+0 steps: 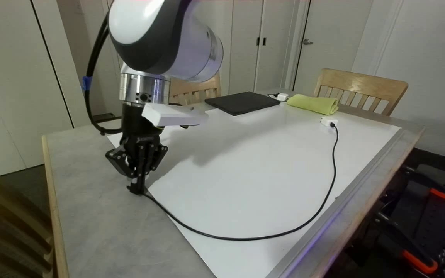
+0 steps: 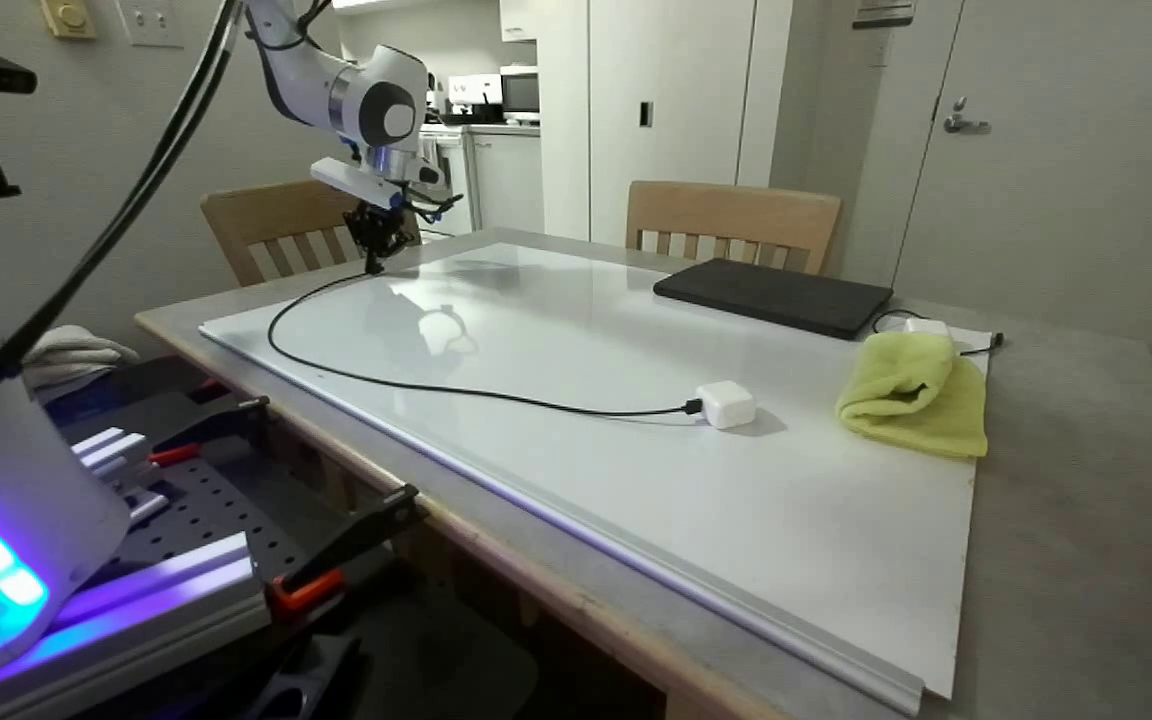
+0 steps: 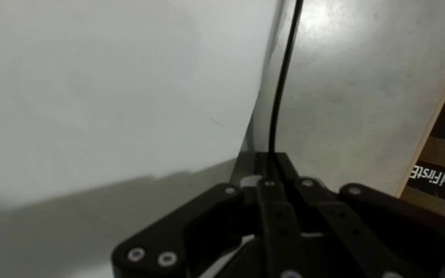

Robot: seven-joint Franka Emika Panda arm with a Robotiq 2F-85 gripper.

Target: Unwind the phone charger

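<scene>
The phone charger's black cable (image 1: 242, 239) lies unwound in one wide curve on the white board. It also shows in an exterior view (image 2: 456, 389) and in the wrist view (image 3: 281, 85). Its white plug block (image 1: 327, 122) sits on the board at the far end of the curve, and in an exterior view (image 2: 727, 405). My gripper (image 1: 139, 186) points down over the table near the board's edge, its fingertips close to the surface. It shows in an exterior view (image 2: 374, 264) and the wrist view (image 3: 272, 158). The fingers are shut on the cable near its free end.
A flat black pad (image 1: 242, 103) lies at the back of the board. A yellow-green cloth (image 2: 911, 395) lies beside another white block (image 2: 926, 327) with a short black cable. Wooden chairs (image 2: 733, 215) stand around the table. A metal rail (image 2: 576, 535) runs along the board's edge.
</scene>
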